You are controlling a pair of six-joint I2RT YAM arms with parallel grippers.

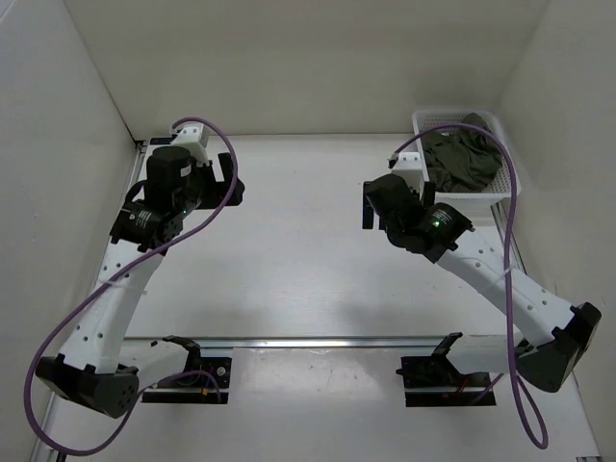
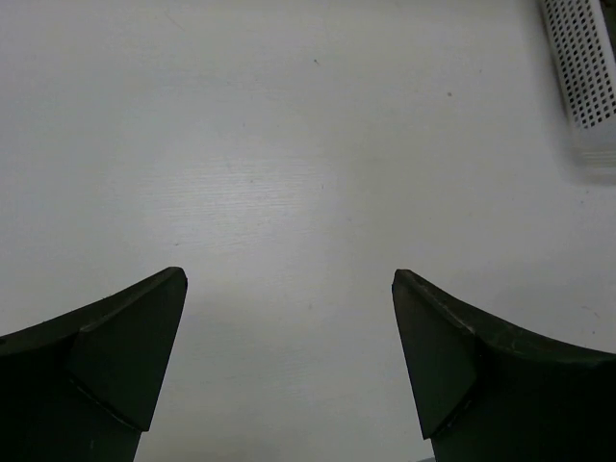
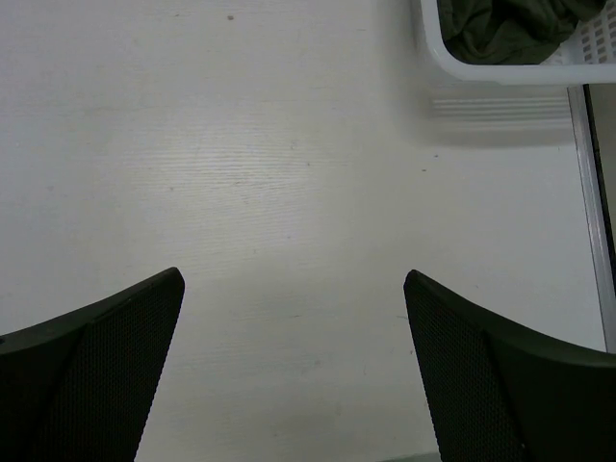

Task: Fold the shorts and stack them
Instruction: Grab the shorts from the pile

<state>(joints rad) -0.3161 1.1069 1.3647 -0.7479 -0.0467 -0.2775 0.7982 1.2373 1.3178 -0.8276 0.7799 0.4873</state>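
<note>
Inside one white basket (image 1: 476,198), one pair of shorts (image 1: 462,154) (crumpled).

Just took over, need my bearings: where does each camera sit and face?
Top external: above and behind the bases, looking down on the table; left arm and right arm show whole.
Left wrist: on the left arm, facing down at the table past the open left end effector.
Right wrist: likewise, right end effector open.
Shared: all see the white basket; top and right wrist also see the shorts in it.
</note>
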